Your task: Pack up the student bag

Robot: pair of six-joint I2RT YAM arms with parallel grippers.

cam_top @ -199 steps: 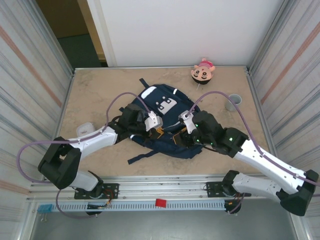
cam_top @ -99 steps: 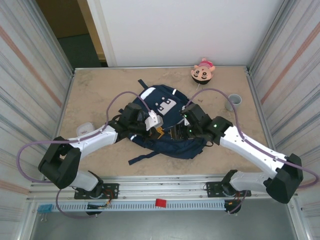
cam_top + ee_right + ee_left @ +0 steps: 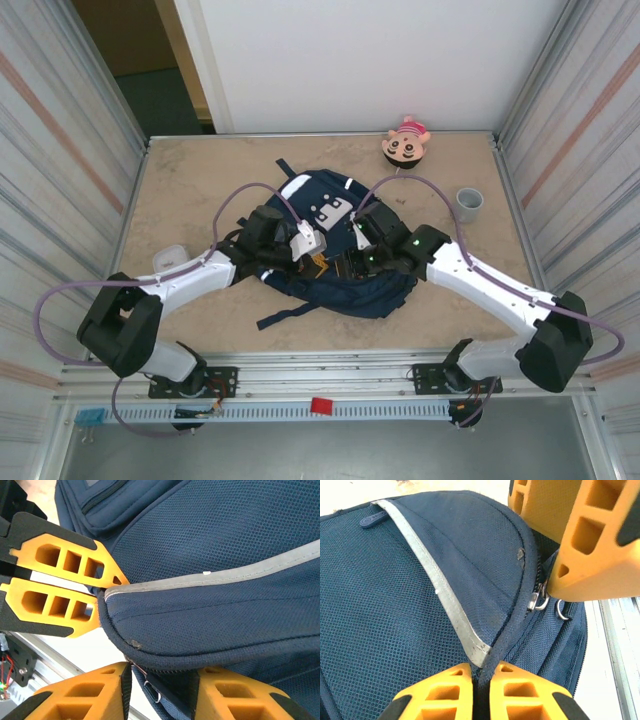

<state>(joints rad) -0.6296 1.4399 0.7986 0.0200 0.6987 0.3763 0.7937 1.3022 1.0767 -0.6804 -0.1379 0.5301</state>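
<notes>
Change: over the last second the right arm has swung inward and forward across the backpack, its elbow moving left, while the left arm has kept its place; the bag, doll head and cup have not shifted.
Left side of worktop: a small clear tub [image 3: 170, 257] sits near the left arm, well apart from the bag.
Left gripper [image 3: 485, 687]: jaws pressed together, pinching a fold of the bag's edge by the grey piping.
Student bag [image 3: 335, 245]: navy backpack lying flat at the middle of the worktop [image 3: 180, 190], between the two grippers, straps trailing toward the near edge.
Zip pulls [image 3: 540, 600]: two small metal pulls sit at the bag's seam, just under the right gripper's fingers.
Right gripper [image 3: 160, 690]: jaws partly apart, straddling the bag's rim and zip line; whether they grip the fabric or a pull cannot be told.
Right side of worktop: a doll head [image 3: 406, 143] lies at the far edge and a grey cup [image 3: 467, 204] stands beyond the right arm.
Step in hand: probably opening the main compartment, the left side holding the fabric taut while the right goes for the zip.
Next move: the right jaws need to close squarely on a pull, then draw it along the seam.
Hard to see: the bag's inside is hidden, the zip track is mostly covered by fingers, and the tub's contents are too small to tell.
</notes>
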